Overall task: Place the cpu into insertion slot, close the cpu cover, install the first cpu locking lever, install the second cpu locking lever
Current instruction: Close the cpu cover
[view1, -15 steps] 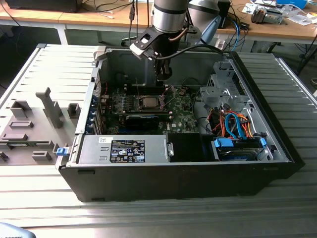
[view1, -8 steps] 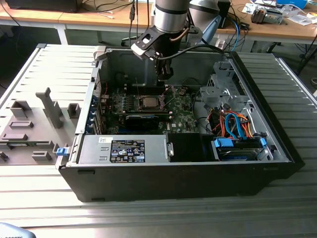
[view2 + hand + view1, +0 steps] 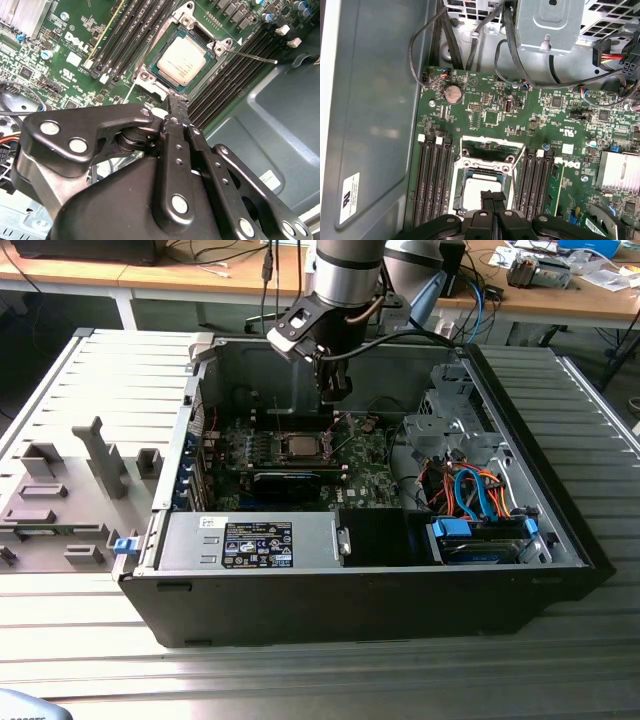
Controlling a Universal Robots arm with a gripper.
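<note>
Cpu: the cpu (image 3: 182, 60) lies flat in the slot (image 3: 187, 21), silver top up, between the two banks of memory slots (image 3: 135, 30) on the green board (image 3: 490, 117).
Cover: the cover (image 3: 152, 84) stands open, raised at one side of the slot.
Lever: a thin wire lever (image 3: 250, 56) juts from the slot's corner out over the memory slots, and I judge it unlatched.
Pincer: the pincer (image 3: 175, 102) has its fingers together with nothing seen between them. Its tip hangs above the board and slot, touching nothing.
Handling, cpu: likely light, stiff and thin, with delicate contacts beneath. It is best held by two opposite edges and never pressed on its face.
Handling, cover and lever: thin springy steel, probably slippery. Push on the frame, not on the chip, and take the lever near its free end.
Exterior view adds: the arm (image 3: 345, 280) reaching down into the open case (image 3: 350, 600) on the ribbed desk (image 3: 560, 660), with orange and blue cables (image 3: 470, 490) toward the exterior view's right.
First wrist view adds: the coin cell (image 3: 452, 93) beyond the slot, and the fingertips seen end-on over the chip.
Second wrist view adds: the lever's full line and the chip's whole top.
</note>
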